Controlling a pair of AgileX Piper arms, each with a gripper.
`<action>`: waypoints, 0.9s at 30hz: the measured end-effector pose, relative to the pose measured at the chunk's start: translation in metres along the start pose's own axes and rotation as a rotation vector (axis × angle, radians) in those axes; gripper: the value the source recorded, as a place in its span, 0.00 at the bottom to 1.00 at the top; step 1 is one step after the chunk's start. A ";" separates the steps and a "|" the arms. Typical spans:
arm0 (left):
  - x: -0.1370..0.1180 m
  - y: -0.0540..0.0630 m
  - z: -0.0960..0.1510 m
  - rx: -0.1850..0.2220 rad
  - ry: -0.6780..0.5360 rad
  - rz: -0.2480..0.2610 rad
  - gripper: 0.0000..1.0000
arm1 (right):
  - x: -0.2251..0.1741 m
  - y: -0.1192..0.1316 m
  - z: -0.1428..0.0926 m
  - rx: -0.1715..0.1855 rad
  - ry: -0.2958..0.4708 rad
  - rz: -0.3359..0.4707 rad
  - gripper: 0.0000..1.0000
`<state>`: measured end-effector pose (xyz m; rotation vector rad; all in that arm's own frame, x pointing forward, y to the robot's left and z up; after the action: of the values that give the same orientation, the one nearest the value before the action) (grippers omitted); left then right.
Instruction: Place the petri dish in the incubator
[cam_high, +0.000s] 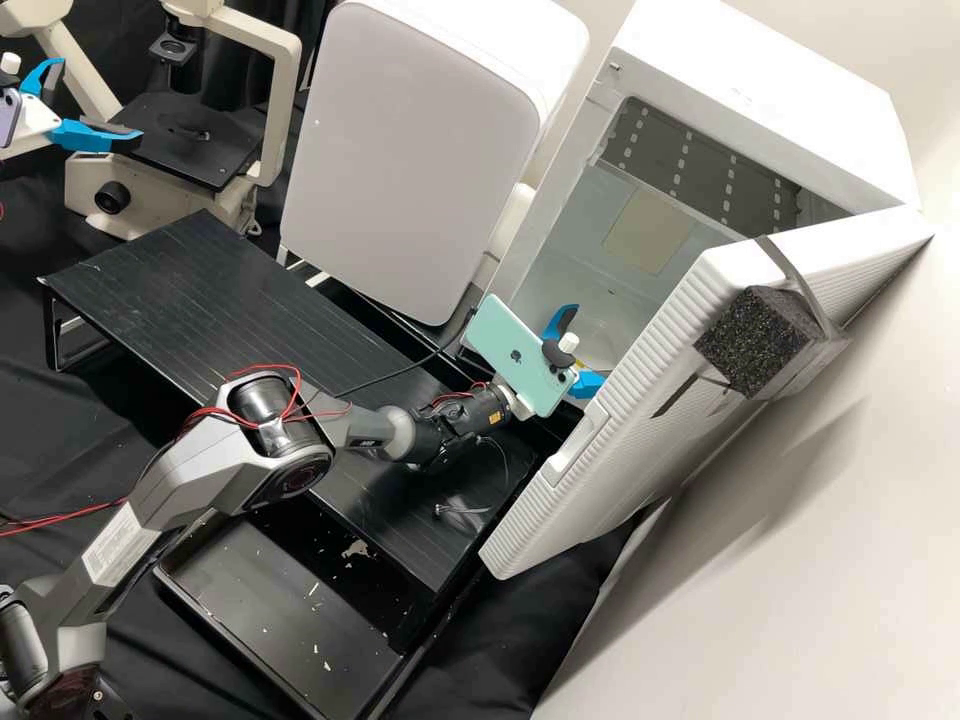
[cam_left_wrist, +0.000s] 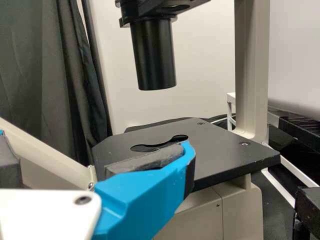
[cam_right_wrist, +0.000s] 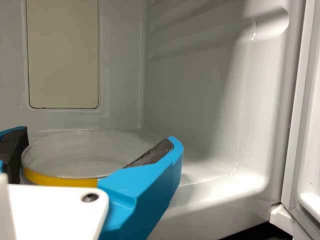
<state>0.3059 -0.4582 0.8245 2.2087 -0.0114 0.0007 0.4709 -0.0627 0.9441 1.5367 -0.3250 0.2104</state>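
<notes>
In the high view my right gripper (cam_high: 585, 348) is at the mouth of the white incubator (cam_high: 768, 112), partly behind a mounted phone. The right wrist view shows my right gripper (cam_right_wrist: 97, 137) shut on the clear, yellow-banded petri dish (cam_right_wrist: 75, 152), one finger at either side. The dish is level, low before the incubator's pale inner walls (cam_right_wrist: 190, 90); I cannot tell whether it touches the floor. At the high view's upper left, my left gripper (cam_high: 100, 98) stands open by the microscope. In the left wrist view, my left gripper (cam_left_wrist: 97, 142) has nothing between its fingers.
The ribbed incubator door (cam_high: 610, 440) stands open close beside the right gripper, with a black foam block (cam_high: 757, 342) strapped on. A black raised table (cam_high: 190, 300) and a large white device (cam_high: 410, 150) are nearby. The microscope stage (cam_left_wrist: 225, 150) lies beyond the left fingers.
</notes>
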 end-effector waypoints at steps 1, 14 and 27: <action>0.000 0.000 0.000 0.000 0.000 0.000 1.00 | 0.000 0.000 0.000 0.000 -0.002 -0.002 1.00; 0.000 0.000 0.000 0.000 0.000 0.000 1.00 | -0.007 -0.001 0.004 -0.010 -0.013 -0.019 1.00; 0.000 0.000 0.000 0.000 0.000 0.000 1.00 | -0.070 0.039 0.012 0.038 -0.014 -0.018 1.00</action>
<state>0.3059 -0.4582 0.8245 2.2087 -0.0114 0.0007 0.3908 -0.0682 0.9573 1.5788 -0.3198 0.1931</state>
